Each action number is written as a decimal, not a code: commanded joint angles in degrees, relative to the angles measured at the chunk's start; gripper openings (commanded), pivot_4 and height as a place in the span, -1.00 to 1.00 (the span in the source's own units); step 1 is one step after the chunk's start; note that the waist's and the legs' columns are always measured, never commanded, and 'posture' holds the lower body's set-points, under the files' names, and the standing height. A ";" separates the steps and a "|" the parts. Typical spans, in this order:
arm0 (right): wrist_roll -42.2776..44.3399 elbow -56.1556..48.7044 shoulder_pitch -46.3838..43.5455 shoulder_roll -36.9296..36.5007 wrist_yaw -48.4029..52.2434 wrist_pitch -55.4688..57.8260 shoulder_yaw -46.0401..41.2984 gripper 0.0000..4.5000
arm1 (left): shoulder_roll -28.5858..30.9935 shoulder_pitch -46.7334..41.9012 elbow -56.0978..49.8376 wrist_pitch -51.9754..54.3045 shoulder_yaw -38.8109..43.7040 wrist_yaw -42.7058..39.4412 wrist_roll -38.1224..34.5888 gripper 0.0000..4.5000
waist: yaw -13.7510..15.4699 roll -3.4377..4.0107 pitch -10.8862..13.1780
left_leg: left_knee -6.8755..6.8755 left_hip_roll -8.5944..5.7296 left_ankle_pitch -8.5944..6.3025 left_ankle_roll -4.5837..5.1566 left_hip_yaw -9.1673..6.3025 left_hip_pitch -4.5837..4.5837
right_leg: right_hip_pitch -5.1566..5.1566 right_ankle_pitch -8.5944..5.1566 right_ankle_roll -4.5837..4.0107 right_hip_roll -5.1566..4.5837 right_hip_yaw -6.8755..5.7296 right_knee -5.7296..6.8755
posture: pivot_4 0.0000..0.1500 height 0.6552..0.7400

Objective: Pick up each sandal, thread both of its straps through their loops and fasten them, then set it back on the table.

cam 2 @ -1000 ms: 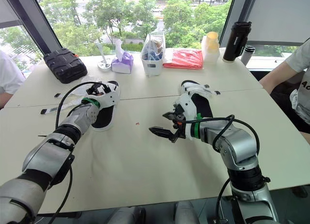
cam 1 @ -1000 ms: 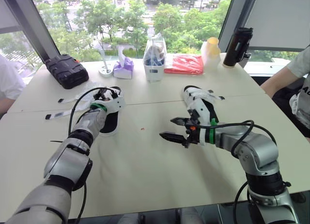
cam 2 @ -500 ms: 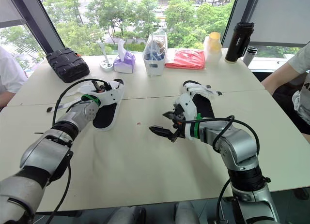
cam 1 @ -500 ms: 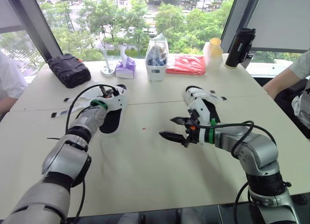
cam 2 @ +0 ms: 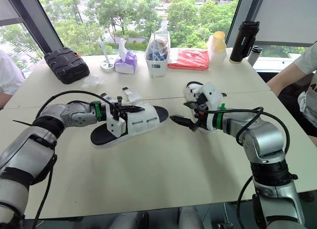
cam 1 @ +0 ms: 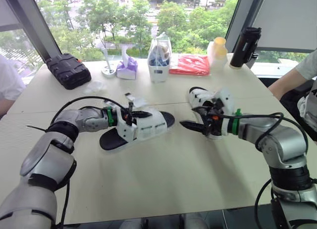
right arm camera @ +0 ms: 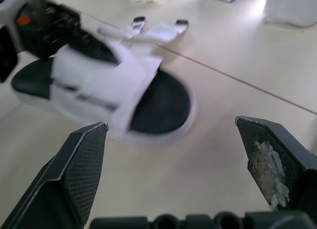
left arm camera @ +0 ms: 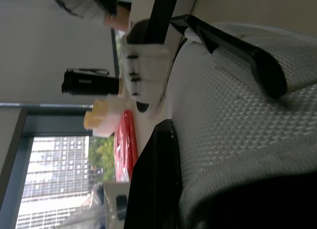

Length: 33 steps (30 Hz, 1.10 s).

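left hand (cam 1: 138, 116) clamped on sandal (cam 1: 151, 129) upper; right hand (cam 1: 187, 116) spread, just beside toe. advise: steady sandal, right pinches strap end (cam 1: 134, 99).

The left arm (cam 1: 47, 162) and right arm (cam 1: 280, 140) are silver-grey cylinders with black joint collars. Each carries a green wrist ring (cam 1: 237, 126), with black cables (cam 1: 257, 121) looping behind it. Ahead of it, the right gripper (right arm camera: 169, 122) has cross-hatched black fingers (right arm camera: 81, 164).

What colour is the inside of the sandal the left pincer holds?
The sandal is black inside, with white straps. Best in the right eye view.
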 commanded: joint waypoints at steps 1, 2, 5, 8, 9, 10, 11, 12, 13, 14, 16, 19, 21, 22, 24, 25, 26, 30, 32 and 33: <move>1.79 -2.04 -0.82 -1.17 0.34 -0.75 -1.83 1.00 | 0.78 -3.20 -2.12 -7.25 -0.01 2.44 3.39 -0.98 | -0.02 0.00 0.00 | 0.00 0.00 -0.02 0.05 0.01 0.00 | 0.00 0.00 0.00 0.00 0.00 0.01 | 1.00 1.00; 1.92 -2.22 -0.74 -1.41 0.28 -0.71 -1.97 1.00 | 0.45 -3.42 -1.88 -8.82 -0.25 2.36 3.92 -0.98 | -0.06 0.00 0.00 | 0.00 0.00 -0.03 0.06 0.02 0.00 | 0.00 0.00 0.00 0.00 0.00 0.00 | 1.00 1.00; 2.58 -2.66 -0.62 -1.99 0.03 -0.51 -2.11 1.00 | 0.07 -3.87 -2.89 -10.37 -0.67 4.52 8.66 -0.98 | -0.09 0.00 0.00 | 0.01 0.00 -0.02 0.05 0.05 0.00 | 0.01 0.00 0.01 0.00 0.00 0.00 | 1.00 1.00; 3.11 -3.60 -0.28 -2.28 -0.47 -0.26 -1.95 1.00 | -0.14 -3.87 -5.60 -9.53 -1.86 10.36 16.17 -0.98 | -0.09 0.00 0.00 | 0.01 0.00 -0.02 0.07 0.06 0.00 | 0.01 0.00 0.01 0.01 0.00 0.01 | 1.00 1.00; 3.26 -3.96 -0.14 -2.26 -0.72 -0.14 -1.89 1.00 | -0.27 -3.77 -6.39 -8.65 -2.80 12.89 18.92 -0.98 | -0.06 0.00 0.00 | 0.01 0.00 -0.03 0.08 0.06 0.00 | 0.01 0.01 0.01 0.01 0.00 0.01 | 1.00 1.00; 3.39 -4.31 0.01 -2.23 -0.97 -0.04 -1.83 1.00 | -0.26 -3.76 -7.12 -7.53 -4.15 15.64 21.86 -0.98 | -0.05 0.00 0.00 | 0.01 0.00 -0.03 0.08 0.06 0.00 | 0.01 0.01 0.02 0.01 0.00 0.02 | 1.00 1.00; 3.48 -4.53 0.11 -2.20 -1.14 0.03 -1.81 1.00 | -0.24 -3.87 -7.54 -6.68 -5.28 18.21 24.21 -0.98 | -0.03 -0.01 0.00 | 0.02 0.00 -0.03 0.08 0.07 0.00 | 0.01 0.01 0.02 0.01 0.00 0.02 | 1.00 1.00; 3.58 -4.82 0.26 -2.18 -1.31 0.13 -1.83 1.00 | -0.22 -3.83 -7.75 -6.55 -5.87 20.73 25.52 -0.98 | -0.03 -0.01 -0.01 | 0.03 -0.01 -0.03 0.09 0.06 -0.01 | 0.02 0.01 0.02 0.01 0.00 0.03 | 1.00 1.00; 3.65 -5.15 0.51 -2.13 -1.55 0.22 -1.83 1.00 | -0.06 -3.53 -8.73 -6.70 -6.55 23.40 27.03 -0.98 | -0.03 -0.01 -0.01 | 0.03 -0.01 -0.03 0.10 0.06 -0.01 | 0.02 0.01 0.02 0.01 0.00 0.03 | 1.00 1.00; 3.72 -5.42 0.77 -2.11 -1.75 0.30 -1.81 1.00 | 0.13 -3.25 -9.81 -6.72 -7.20 26.09 28.36 -0.98 | -0.03 -0.01 -0.01 | 0.04 -0.01 -0.03 0.09 0.05 -0.01 | 0.02 0.01 0.03 0.02 0.00 0.04 | 1.00 1.00; 3.92 -5.88 1.15 -2.08 -2.12 0.39 -1.70 1.00 | 0.51 -2.90 -11.50 -6.30 -8.97 30.91 31.18 -0.98 | 0.00 -0.01 -0.01 | 0.04 -0.01 -0.03 0.09 0.05 -0.01 | 0.02 0.01 0.03 0.01 0.00 0.04 | 1.00 1.00; 4.23 -6.04 1.10 -2.07 -2.53 0.46 -1.45 1.00 | 0.98 -2.89 -12.61 -5.55 -12.23 37.14 35.04 -0.98 | 0.03 -0.01 -0.01 | 0.04 -0.01 -0.02 0.08 0.06 -0.01 | 0.02 0.01 0.03 0.01 0.00 0.04 | 1.00 1.00; 4.38 -6.04 1.06 -2.20 -2.66 0.32 -1.25 1.00 | 1.13 -3.45 -12.92 -4.88 -14.18 40.90 37.03 -0.98 | 0.00 -0.02 -0.01 | 0.04 -0.01 -0.02 0.08 0.05 -0.01 | 0.02 0.01 0.03 0.01 0.00 0.05 | 1.00 1.00; 4.39 -5.91 0.94 -2.23 -2.73 0.23 -1.09 1.00 | 1.22 -3.83 -13.18 -4.35 -15.26 42.88 38.23 -0.98 | -0.01 -0.01 -0.01 | 0.04 -0.01 -0.02 0.08 0.06 0.00 | 0.02 0.01 0.03 0.02 0.00 0.05 | 1.00 1.00; 4.28 -5.63 0.53 -1.98 -2.85 -0.02 -0.50 1.00 | 1.29 -4.64 -12.45 -4.30 -16.11 45.55 38.59 -0.84 | 0.02 -0.02 -0.01 | 0.04 -0.01 -0.02 0.09 0.05 0.00 | 0.02 0.00 0.03 0.02 0.00 0.06 | 1.00 1.00; 4.19 -5.50 0.36 -1.87 -2.90 -0.13 -0.24 1.00 | 1.23 -5.05 -11.78 -4.34 -16.58 46.61 38.61 -0.68 | 0.03 -0.02 -0.01 | 0.05 -0.01 -0.02 0.08 0.06 0.00 | 0.02 0.00 0.03 0.02 0.00 0.06 | 1.00 1.00; 4.10 -5.38 0.26 -1.81 -2.92 -0.24 0.03 1.00 | 1.18 -5.42 -11.11 -4.24 -17.15 47.34 38.71 -0.56 | 0.03 -0.02 -0.01 | 0.05 -0.01 -0.02 0.08 0.06 0.00 | 0.02 0.00 0.03 0.02 0.00 0.06 | 1.00 1.00; 3.90 -5.06 0.11 -1.76 -2.79 -0.71 0.90 1.00 | 1.02 -6.12 -8.24 -5.88 -19.56 47.14 38.40 0.35 | -0.07 -0.02 -0.02 | 0.06 -0.01 -0.02 0.08 0.06 0.00 | 0.02 0.00 0.04 0.02 0.00 0.08 | 1.00 1.00; 3.99 -5.01 0.03 -1.73 -2.65 -0.84 1.19 1.00 | 1.13 -6.10 -7.26 -6.41 -20.10 46.36 37.79 0.82 | -0.06 -0.02 -0.02 | 0.06 -0.01 -0.02 0.08 0.06 0.01 | 0.02 0.00 0.04 0.02 0.00 0.09 | 1.00 1.00; 3.90 -4.92 -0.04 -1.74 -2.62 -0.97 1.41 1.00 | 1.26 -6.06 -6.42 -7.01 -19.95 45.67 36.87 0.99 | -0.02 -0.04 -0.03 | 0.06 -0.01 -0.02 0.07 0.06 0.01 | 0.02 0.00 0.04 0.02 0.00 0.09 | 1.00 1.00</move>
